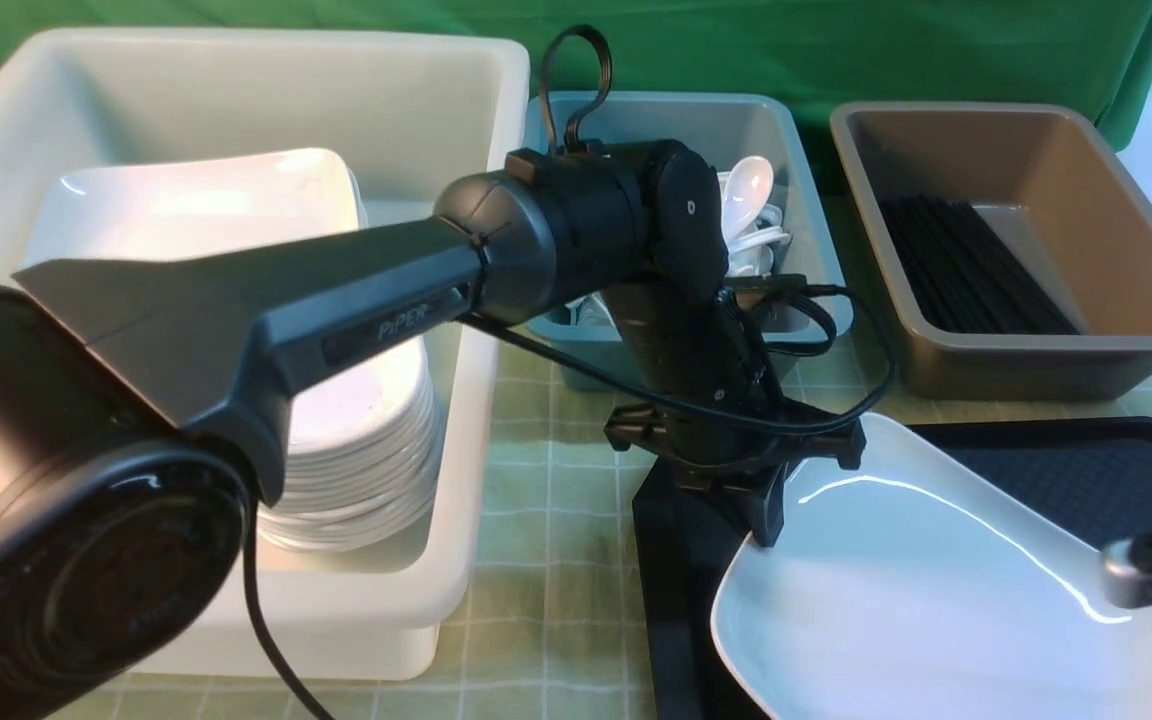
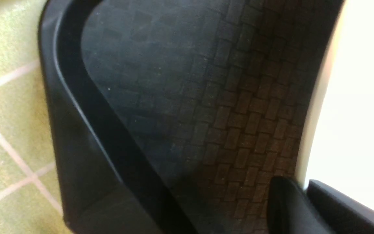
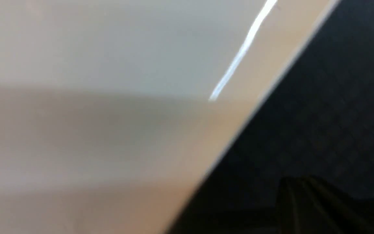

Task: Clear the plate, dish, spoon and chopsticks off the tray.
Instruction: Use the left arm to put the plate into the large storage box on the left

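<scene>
White plate (image 1: 921, 600) over the black tray (image 1: 1086, 480); left gripper (image 1: 768, 525) pinches its nine-o'clock rim, right gripper (image 1: 1131, 575), jaws closed, sits at three o'clock.

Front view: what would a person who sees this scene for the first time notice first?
The left arm fills the foreground, and the left gripper pinches the edge of the large white plate over the black tray. Behind, on the left, a white tub holds a stack of plates.
</scene>
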Robot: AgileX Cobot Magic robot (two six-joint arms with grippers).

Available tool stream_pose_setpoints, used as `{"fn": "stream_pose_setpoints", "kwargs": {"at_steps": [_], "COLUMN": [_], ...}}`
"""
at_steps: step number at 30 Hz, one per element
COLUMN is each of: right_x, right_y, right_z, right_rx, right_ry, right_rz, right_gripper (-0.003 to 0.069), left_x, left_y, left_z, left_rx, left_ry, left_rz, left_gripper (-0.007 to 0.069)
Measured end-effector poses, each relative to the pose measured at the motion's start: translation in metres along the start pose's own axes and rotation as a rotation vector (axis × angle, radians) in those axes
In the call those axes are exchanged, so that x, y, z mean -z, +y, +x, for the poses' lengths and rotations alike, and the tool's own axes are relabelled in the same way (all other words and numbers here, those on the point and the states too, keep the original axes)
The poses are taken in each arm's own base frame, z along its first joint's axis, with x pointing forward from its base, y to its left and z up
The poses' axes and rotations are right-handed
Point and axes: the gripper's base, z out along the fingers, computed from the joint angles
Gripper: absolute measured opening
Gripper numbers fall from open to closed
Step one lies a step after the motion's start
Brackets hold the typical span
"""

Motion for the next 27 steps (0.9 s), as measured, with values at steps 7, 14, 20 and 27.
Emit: {"fn": "stream_pose_setpoints", "kwargs": {"at_steps": [7,14,20,27], "right_x": [-0.027,-0.034,-0.035,-0.035], "right_y": [0.010,0.012,0.012,0.011], "right_z": [-0.009,-0.013,-0.014,-0.014], "right_rx": [0.004,0.017,0.018,0.033], "right_ry": [0.061,0.050,0.038,0.035], "right_rz": [0.001,-0.001,-0.005,0.008], "right_gripper": [0.0000,0.0000,0.0000,0.0000], "left_x": [-0.011,-0.013,-0.014,-0.034], "left_y": [0.004,0.007,0.007,0.016], "left_z": [0.000,0.000,0.001,0.002], "left_rx": [0.024,0.019,-0.020,-0.013], "left_ry": [0.023,0.026,0.045,0.101], "left_rz": [-0.008,-0.023,-0.025,0.023], "left_gripper": [0.0008,0.0008,0.0008,0.0060]}}
